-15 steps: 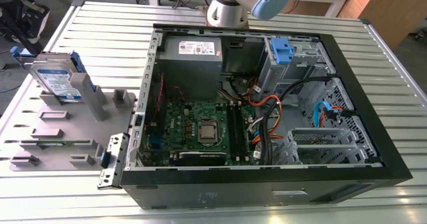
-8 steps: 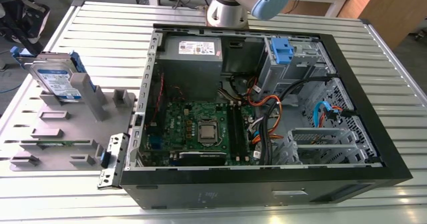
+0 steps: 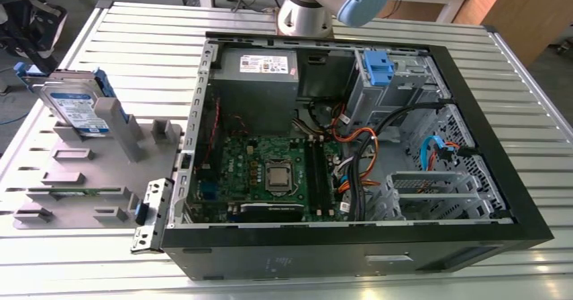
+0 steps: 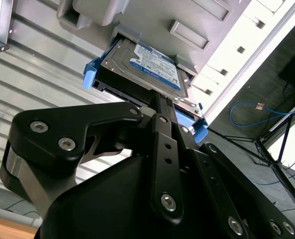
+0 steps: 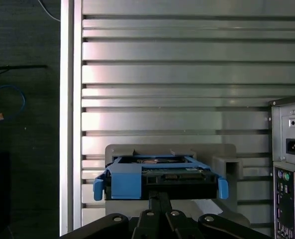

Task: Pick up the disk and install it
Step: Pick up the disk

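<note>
Slatted metal surface [image 3: 134, 25], disk [image 3: 76, 109] standing in its grey holder [image 3: 125, 139] beside the open case [image 3: 465, 145]. The gripper [image 5: 159, 196] is pinched closed, empty.

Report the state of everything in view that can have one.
disk, standing tilted in the grey holder, not yet installed.
tool, shut, holding nothing.
computer case, lying on its side, open, insides exposed.
</note>
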`<state>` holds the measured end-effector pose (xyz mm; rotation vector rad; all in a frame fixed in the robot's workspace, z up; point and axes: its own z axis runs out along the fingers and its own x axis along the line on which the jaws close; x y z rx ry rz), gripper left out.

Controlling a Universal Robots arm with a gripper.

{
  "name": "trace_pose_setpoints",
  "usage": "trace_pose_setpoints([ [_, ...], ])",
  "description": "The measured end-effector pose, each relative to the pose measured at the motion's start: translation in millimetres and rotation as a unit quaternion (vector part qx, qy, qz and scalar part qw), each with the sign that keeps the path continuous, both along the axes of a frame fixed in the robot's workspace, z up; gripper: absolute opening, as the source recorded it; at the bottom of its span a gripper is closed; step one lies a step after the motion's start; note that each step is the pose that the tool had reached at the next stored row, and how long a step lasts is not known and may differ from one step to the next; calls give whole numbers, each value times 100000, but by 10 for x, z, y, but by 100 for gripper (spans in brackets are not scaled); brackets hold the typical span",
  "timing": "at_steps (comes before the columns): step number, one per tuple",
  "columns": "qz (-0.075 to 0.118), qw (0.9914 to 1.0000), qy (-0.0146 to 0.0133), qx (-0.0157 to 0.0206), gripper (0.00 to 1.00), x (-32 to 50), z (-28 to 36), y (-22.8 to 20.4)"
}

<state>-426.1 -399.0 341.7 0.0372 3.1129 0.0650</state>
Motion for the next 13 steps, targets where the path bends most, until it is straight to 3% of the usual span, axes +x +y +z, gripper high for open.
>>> trace_pose_setpoints([
  [5,1781,99984,-2,-1,11,0,-1,0],
  [13,2275,99974,1,-1,11,0,-1,0],
])
